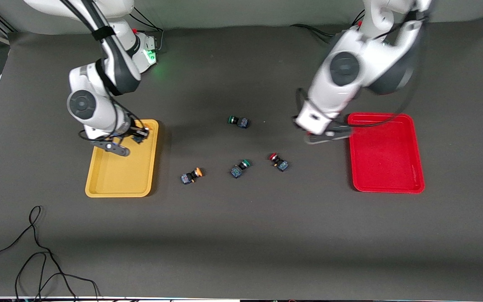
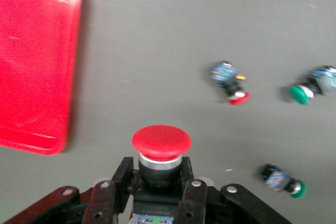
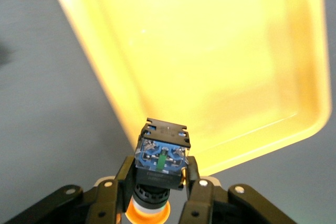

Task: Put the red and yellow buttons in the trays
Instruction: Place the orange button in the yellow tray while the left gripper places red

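Two hands are loaded: the left hand [image 2: 157,192] pinches a red-capped button [image 2: 160,150] above bare tabletop [image 1: 241,235] just beside the red tray [image 1: 386,155], while the right hand [image 3: 157,192] clamps a yellow-capped button [image 3: 160,156] over the yellow tray's [image 1: 120,176] corner. Mid-tabletop lie another yellow-capped button [image 1: 191,175], another red-capped button [image 1: 279,162] and two green-capped buttons [image 1: 240,167], well apart.
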Tool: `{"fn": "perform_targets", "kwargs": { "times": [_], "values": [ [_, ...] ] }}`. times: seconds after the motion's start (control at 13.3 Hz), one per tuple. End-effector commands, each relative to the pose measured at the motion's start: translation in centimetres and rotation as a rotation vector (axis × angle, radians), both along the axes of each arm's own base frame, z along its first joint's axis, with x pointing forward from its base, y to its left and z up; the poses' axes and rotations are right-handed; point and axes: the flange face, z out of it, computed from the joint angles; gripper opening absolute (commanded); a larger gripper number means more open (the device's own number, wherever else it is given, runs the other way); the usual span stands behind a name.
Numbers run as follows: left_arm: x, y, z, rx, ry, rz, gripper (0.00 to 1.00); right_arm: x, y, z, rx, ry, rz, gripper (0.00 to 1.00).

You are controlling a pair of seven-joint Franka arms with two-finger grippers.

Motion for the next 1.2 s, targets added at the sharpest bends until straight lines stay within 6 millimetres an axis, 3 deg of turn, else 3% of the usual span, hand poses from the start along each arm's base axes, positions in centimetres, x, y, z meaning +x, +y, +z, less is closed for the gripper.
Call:
{"fn": "perform_targets", "kwargs": {
  "times": [0.0,0.07,0.22,0.3,0.45,0.6,0.75,0.82,0.9,0.97,1.12],
  "values": [
    [1.5,9.6,-0.9,-0.010,0.066,-0.029,0.03,-1.6,-6.9,-2.4,0.026,-0.047,0.071,0.33],
    [2.1,13.6,-1.5,-0.004,0.068,-0.053,0.04,-2.3,-9.1,-4.1,0.037,-0.070,0.089,0.33],
    [3.1,18.5,-3.7,-0.002,0.062,-0.110,0.04,-2.7,-10.5,-7.5,0.036,-0.069,0.093,0.33],
    [3.4,20.5,-6.2,0.006,0.062,-0.123,0.04,-2.8,-10.7,-8.9,0.035,-0.069,0.097,0.33],
    [3.8,21.6,-12.5,0.015,0.032,-0.130,0.06,-3.1,-10.8,-10.8,0.033,-0.048,0.098,0.36],
    [3.8,21.6,-18.9,0.018,0.022,-0.144,0.08,-3.0,-10.9,-10.6,0.033,-0.051,0.091,1.00],
    [3.6,22.1,-21.9,0.012,0.013,-0.137,0.13,-2.5,-11.0,-9.2,0.033,-0.071,0.080,1.00],
    [3.7,22.1,-21.8,0.012,0.013,-0.137,0.29,-2.2,-10.8,-8.1,0.034,-0.075,0.073,1.00],
    [3.8,22.2,-21.4,0.013,0.015,-0.136,0.96,-1.4,-10.6,-6.5,0.036,-0.089,0.073,1.00],
    [4.0,22.2,-20.8,0.014,0.012,-0.136,1.00,-0.2,-10.3,-5.2,0.035,-0.097,0.062,1.00],
    [5.6,22.3,-15.8,0.022,0.039,-0.135,1.00,2.3,-8.1,-2.9,0.034,-0.109,0.047,1.00]
  ]
}}
